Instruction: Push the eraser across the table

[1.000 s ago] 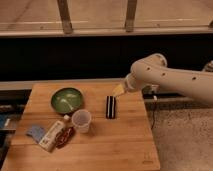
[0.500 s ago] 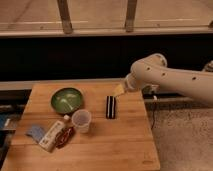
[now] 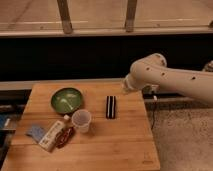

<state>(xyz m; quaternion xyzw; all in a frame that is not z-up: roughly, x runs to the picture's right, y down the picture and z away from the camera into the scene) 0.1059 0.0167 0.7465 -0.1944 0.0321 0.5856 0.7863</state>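
The eraser [image 3: 111, 107], a small black block with a thin white stripe, lies on the light wooden table [image 3: 115, 145] right of the middle, its long side pointing away from me. My gripper [image 3: 123, 88] is at the end of the white arm that reaches in from the right. It hovers over the table's far right part, just behind and to the right of the eraser, apart from it.
A green bowl [image 3: 66, 99] stands at the far left. A clear plastic cup [image 3: 81, 120] stands left of the eraser. A white bottle, a red packet [image 3: 54, 136] and a small blue pad [image 3: 35, 132] lie at the front left. A cable [image 3: 154, 112] hangs off the right edge.
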